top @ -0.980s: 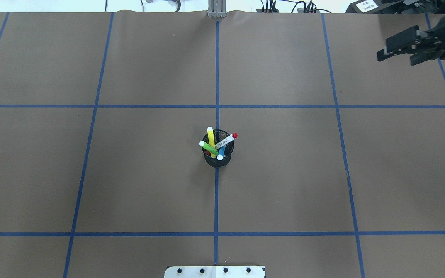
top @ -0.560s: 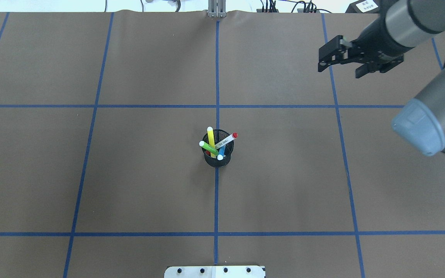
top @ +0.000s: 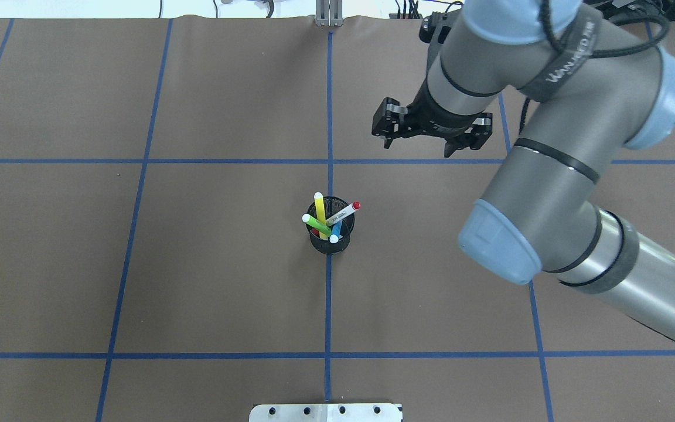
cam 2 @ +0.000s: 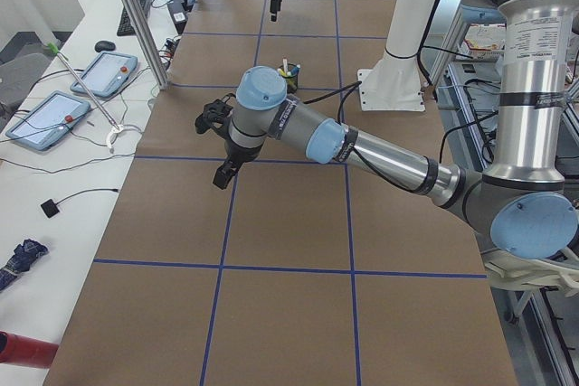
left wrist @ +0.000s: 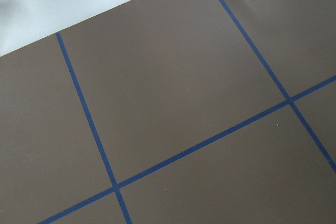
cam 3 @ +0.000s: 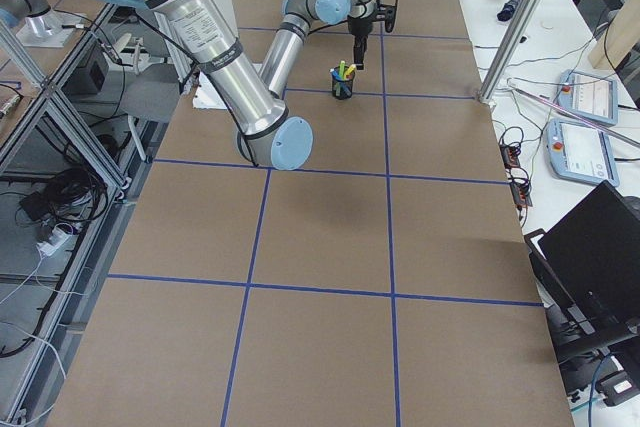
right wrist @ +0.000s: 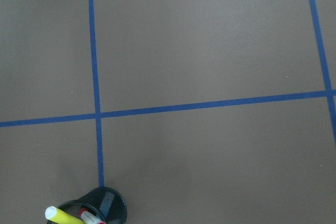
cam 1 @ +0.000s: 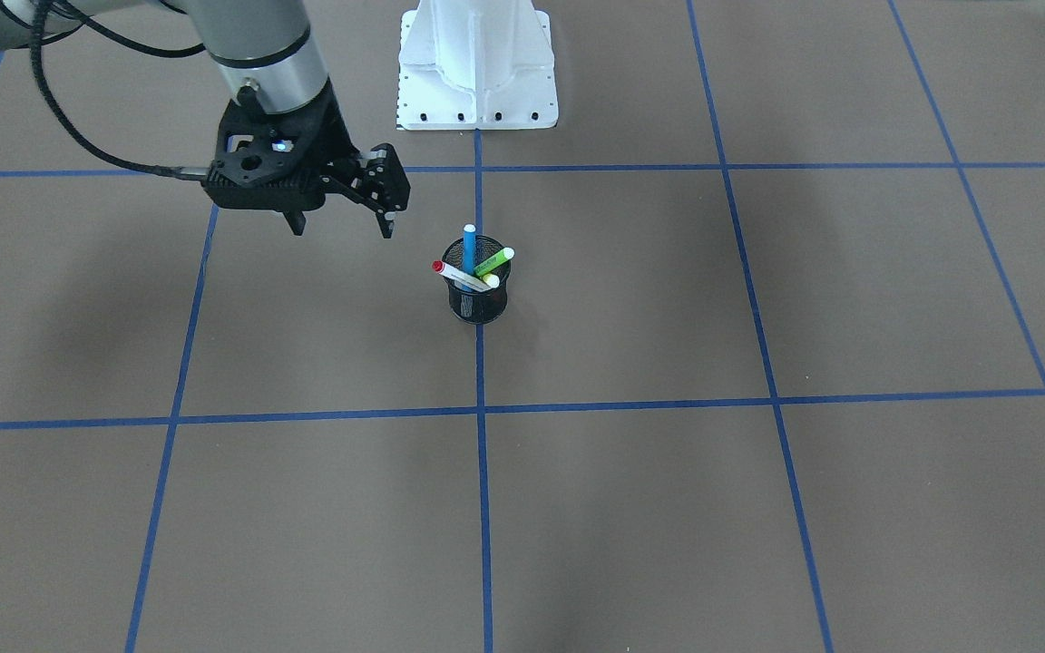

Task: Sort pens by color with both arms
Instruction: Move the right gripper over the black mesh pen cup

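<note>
Four pens stand in a black mesh cup (top: 330,241) at the table's centre: yellow (top: 319,212), light green (top: 316,224), white with a red cap (top: 344,211) and blue (top: 336,232). The cup (cam 1: 477,304) also shows in the front view, and its rim and the yellow pen (right wrist: 62,216) sit at the bottom left of the right wrist view. My right gripper (top: 417,149) (cam 1: 341,231) is open and empty. It hangs above the table beyond and to the right of the cup. My left gripper (cam 2: 217,153) shows only in the left side view, over the table's left end. It is open.
The white pedestal base (cam 1: 475,63) stands at the robot's edge of the table. Blue tape lines (top: 329,117) divide the brown table cover into squares. A metal post (top: 329,14) rises at the far edge. Tablets (cam 2: 50,115) lie on the side bench.
My right arm has swung in from the far right edge toward the centre, with its gripper still open. The cup and pens have not moved.
</note>
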`<act>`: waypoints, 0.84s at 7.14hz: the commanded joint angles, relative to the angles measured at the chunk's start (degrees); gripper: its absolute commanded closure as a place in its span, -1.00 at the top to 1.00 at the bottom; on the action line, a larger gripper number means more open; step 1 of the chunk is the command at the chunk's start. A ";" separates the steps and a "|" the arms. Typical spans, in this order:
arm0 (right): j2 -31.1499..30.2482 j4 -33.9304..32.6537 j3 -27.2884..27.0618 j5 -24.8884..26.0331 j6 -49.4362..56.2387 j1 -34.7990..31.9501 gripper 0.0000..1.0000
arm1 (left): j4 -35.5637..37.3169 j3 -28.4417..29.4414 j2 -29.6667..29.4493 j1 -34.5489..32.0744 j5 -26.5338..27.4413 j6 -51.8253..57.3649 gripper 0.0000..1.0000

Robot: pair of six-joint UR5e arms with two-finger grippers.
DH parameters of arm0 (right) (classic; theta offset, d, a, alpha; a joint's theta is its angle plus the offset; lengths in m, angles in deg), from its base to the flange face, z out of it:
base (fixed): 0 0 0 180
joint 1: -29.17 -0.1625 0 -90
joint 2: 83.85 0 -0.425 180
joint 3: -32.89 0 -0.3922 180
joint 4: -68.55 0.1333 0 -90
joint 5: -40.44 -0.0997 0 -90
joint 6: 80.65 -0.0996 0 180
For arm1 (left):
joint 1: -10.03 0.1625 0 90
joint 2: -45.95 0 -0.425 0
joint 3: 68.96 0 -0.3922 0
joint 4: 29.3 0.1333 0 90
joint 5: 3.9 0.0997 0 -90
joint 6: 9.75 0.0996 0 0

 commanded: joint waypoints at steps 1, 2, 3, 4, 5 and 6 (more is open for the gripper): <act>7.63 -3.48 7.61 0.53 -2.49 3.13 0.85 | 0.00 -0.01 0.02 0.09 -0.05 0.03 1.00; 10.19 -3.85 11.74 0.44 -2.67 4.36 0.74 | -0.09 -0.01 0.72 0.09 -0.05 0.21 1.00; 10.65 -3.76 13.09 0.52 -3.37 5.59 0.53 | -0.87 -0.01 0.81 0.00 0.03 0.12 1.00; 10.65 -3.68 13.71 0.53 -3.55 7.26 0.34 | -1.31 -0.01 0.98 0.09 0.04 -0.05 1.00; 10.65 -3.59 14.15 0.44 -3.55 8.58 0.20 | -1.32 -0.01 0.99 0.00 0.04 -0.06 1.00; 10.65 -3.50 15.03 0.52 -3.55 10.77 0.11 | -1.40 -0.01 1.25 0.00 0.04 0.03 1.00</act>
